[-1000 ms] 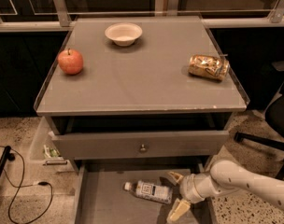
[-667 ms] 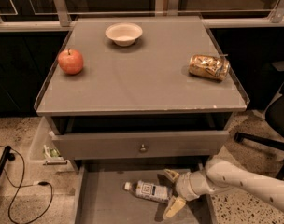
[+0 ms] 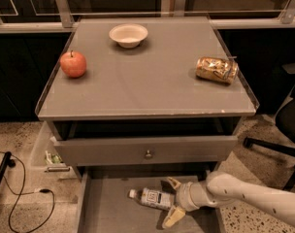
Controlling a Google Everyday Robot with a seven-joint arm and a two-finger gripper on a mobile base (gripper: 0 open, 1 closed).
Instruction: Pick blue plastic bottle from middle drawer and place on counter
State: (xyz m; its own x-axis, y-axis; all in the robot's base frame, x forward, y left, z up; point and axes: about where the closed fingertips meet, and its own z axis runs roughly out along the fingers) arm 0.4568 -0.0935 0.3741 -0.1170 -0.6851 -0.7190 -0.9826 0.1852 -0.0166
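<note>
The blue plastic bottle [image 3: 151, 198] lies on its side on the floor of the open middle drawer [image 3: 106, 212], white cap pointing left. My gripper [image 3: 172, 201] reaches in from the right at the bottle's base end. It is open, with one fingertip [image 3: 173, 182] behind the bottle and the other [image 3: 171, 219] in front, so the base sits between them. The counter [image 3: 142, 89] is above, a flat grey top with a thin clear rim.
On the counter are a red apple [image 3: 73, 63] at the left, a white bowl [image 3: 128, 34] at the back and a golden drink can [image 3: 217, 69] at the right. A drawer panel with a knob [image 3: 148, 154] juts out above the open drawer. A chair base [image 3: 278, 144] stands at the right, cables [image 3: 21, 193] at the left.
My gripper has moved left along the drawer toward the bottle, and its open fingers now straddle the bottle's base. The bottle has not moved.
</note>
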